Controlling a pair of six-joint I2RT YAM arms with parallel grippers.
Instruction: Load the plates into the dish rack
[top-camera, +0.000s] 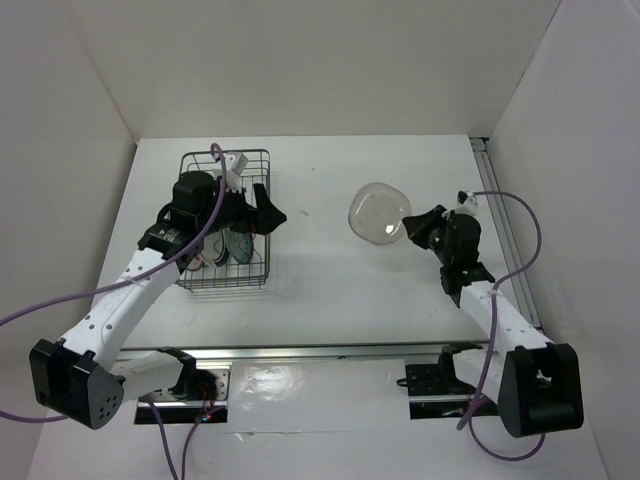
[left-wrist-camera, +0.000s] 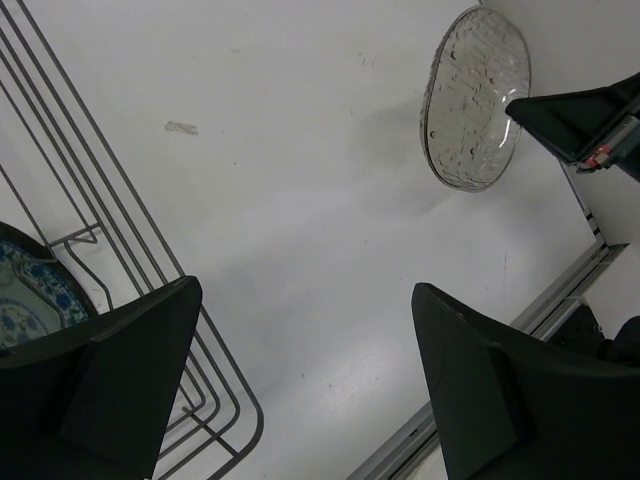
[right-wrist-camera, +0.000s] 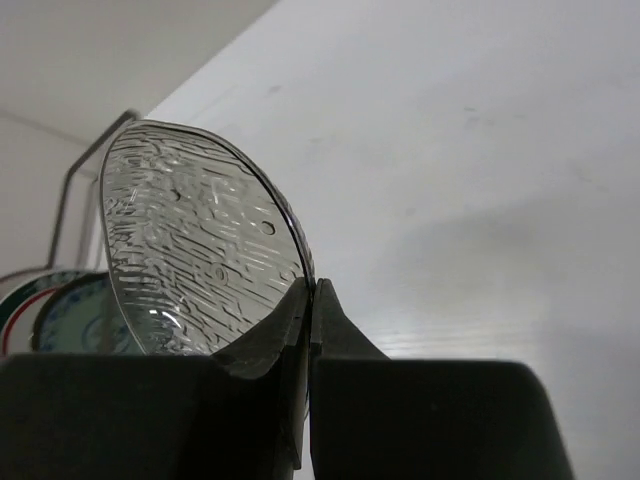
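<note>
My right gripper is shut on the rim of a greyish, clear textured plate and holds it tilted over the table, right of the dish rack. In the right wrist view the fingertips pinch the plate's edge. The dark wire rack holds a teal-blue patterned plate and other plates partly hidden by my left arm. My left gripper is open and empty at the rack's right side. In the left wrist view it hovers over bare table, with the rack wires to its left and the held plate ahead.
White walls enclose the table on three sides. A metal rail runs along the right edge and another along the near edge. A teal plate and a ring-rimmed white plate show behind the held plate.
</note>
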